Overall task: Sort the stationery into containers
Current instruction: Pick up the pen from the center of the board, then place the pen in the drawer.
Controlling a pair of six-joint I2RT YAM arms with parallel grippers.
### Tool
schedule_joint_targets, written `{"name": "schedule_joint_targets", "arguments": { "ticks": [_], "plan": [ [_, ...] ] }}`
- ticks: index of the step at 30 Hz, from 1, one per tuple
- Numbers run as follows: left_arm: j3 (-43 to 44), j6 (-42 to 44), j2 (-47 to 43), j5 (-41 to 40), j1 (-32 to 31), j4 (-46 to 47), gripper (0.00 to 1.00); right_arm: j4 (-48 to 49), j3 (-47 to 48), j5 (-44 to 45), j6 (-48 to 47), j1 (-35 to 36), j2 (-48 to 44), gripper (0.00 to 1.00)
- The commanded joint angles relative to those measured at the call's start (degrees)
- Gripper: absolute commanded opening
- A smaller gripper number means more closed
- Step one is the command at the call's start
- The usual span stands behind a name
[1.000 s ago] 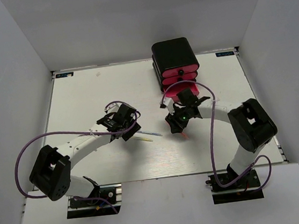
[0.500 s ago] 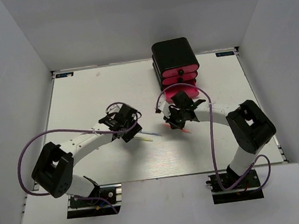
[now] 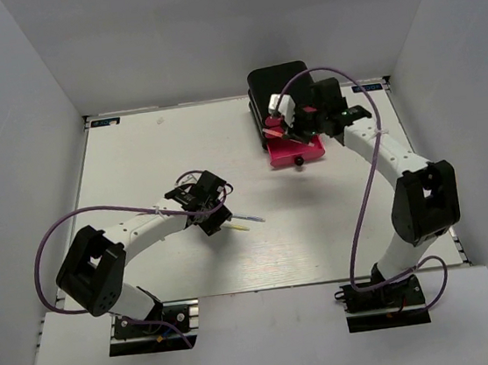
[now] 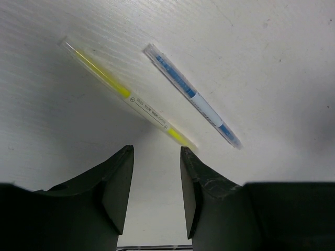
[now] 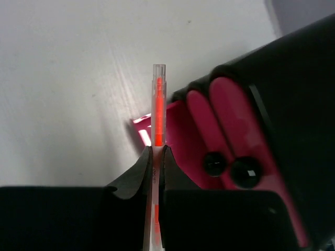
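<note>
White table [image 3: 136,159], right hand [image 5: 155,152] pinching red pen [image 5: 158,104] — over open drawer [image 3: 307,151] (the lowest)

Robot lab, white table [image 3: 136,159], bare grey walls [image 3: 209,28], bolted arms [image 3: 144,232]

Table [image 3: 136,159] bears cabinet [image 3: 264,83], yellow pen [image 4: 131,98] (blue pen [image 4: 193,97] beside).

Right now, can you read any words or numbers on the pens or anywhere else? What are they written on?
Nothing here can be read clearly.
On the yellow pen: small print on its white label, too blurred to read.
On the red pen, held in the right hand: a tiny mark on the barrel, too small to read.
On the blue pen: no text I can make out.
On the two blue stickers at the far corners: too small to read.
</note>
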Motion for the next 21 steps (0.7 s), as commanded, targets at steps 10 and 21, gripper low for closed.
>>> {"name": "schedule_joint_targets", "arguments": {
  "ticks": [10, 21],
  "plan": [
    [0.74, -1.22, -0.69, 0.62, 0.15, -0.65, 0.51, -23.28, 16.00, -17.54, -37.17, -5.92, 15.03, 0.00],
    [1.27, -1.22, 0.37, 1.14, 0.68, -0.65, 0.52, -16.69, 16.71, -14.29, -41.56, -7.59, 19.00, 0.00]
  ]
}}
